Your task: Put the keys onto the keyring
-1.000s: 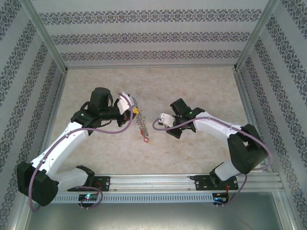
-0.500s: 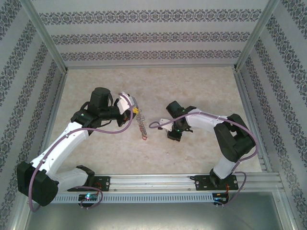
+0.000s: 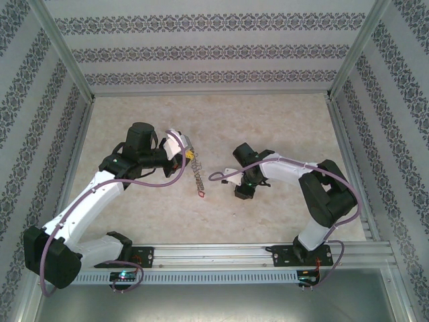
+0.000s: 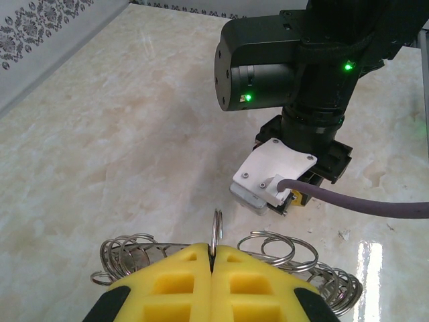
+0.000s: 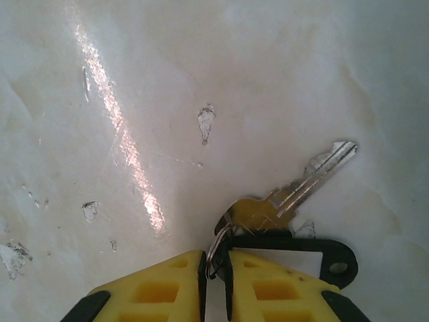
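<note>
My left gripper (image 4: 213, 251) is shut on the keyring (image 4: 216, 227), a silvery split ring standing upright between the yellow fingers, with more linked rings (image 4: 280, 247) spread on both sides. From above, the left gripper (image 3: 189, 156) holds this chain of rings (image 3: 198, 176) dangling, a red tag (image 3: 202, 194) at its lower end. My right gripper (image 5: 214, 260) points down at the table, its fingers slightly open around the small ring of a brass-and-silver key (image 5: 295, 191) with a black-framed white tag (image 5: 298, 249). The right gripper (image 3: 242, 190) sits just right of the chain.
The right arm's black wrist and white camera housing (image 4: 275, 176) stand close in front of the left gripper. The marble tabletop (image 3: 281, 121) has small chips and glare. Patterned walls and metal rails (image 3: 345, 147) bound the table.
The right arm has lowered its gripper to the table near the hanging chain. The left arm and the chain have stayed put.
</note>
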`<state>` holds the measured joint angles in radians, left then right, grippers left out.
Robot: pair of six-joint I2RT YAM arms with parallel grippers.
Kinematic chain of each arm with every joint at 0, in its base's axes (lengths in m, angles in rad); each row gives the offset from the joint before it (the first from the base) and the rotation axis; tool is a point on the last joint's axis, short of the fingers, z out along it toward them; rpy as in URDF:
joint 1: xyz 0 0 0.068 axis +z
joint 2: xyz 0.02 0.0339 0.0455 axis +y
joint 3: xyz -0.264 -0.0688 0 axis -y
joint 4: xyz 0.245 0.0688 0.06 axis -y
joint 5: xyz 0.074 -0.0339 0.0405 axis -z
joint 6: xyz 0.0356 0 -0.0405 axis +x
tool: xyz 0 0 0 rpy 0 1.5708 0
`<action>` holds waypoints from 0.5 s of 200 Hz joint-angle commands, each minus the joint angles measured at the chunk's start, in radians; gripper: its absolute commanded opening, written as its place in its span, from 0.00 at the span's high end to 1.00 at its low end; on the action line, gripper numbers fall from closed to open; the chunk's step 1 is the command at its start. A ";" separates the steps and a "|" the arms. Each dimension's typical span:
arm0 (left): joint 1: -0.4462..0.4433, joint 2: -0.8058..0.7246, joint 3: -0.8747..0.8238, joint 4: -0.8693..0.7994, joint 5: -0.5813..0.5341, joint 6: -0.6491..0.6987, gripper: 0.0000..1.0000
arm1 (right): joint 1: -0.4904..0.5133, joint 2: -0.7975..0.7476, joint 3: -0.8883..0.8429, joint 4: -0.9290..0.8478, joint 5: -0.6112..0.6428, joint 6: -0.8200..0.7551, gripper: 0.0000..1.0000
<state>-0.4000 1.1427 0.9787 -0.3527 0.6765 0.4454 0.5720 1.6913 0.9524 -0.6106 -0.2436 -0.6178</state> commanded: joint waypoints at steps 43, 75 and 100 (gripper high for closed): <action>-0.008 -0.022 0.006 0.027 0.021 0.014 1.00 | 0.003 -0.004 0.003 -0.033 -0.041 -0.038 0.99; -0.008 -0.021 0.006 0.025 0.023 0.016 1.00 | 0.003 -0.044 -0.007 -0.016 -0.053 -0.049 1.00; -0.009 -0.019 0.005 0.021 0.018 0.023 1.00 | 0.000 -0.092 -0.013 0.000 -0.079 -0.049 1.00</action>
<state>-0.4000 1.1427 0.9787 -0.3527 0.6765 0.4458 0.5720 1.6669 0.9512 -0.6128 -0.2779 -0.6479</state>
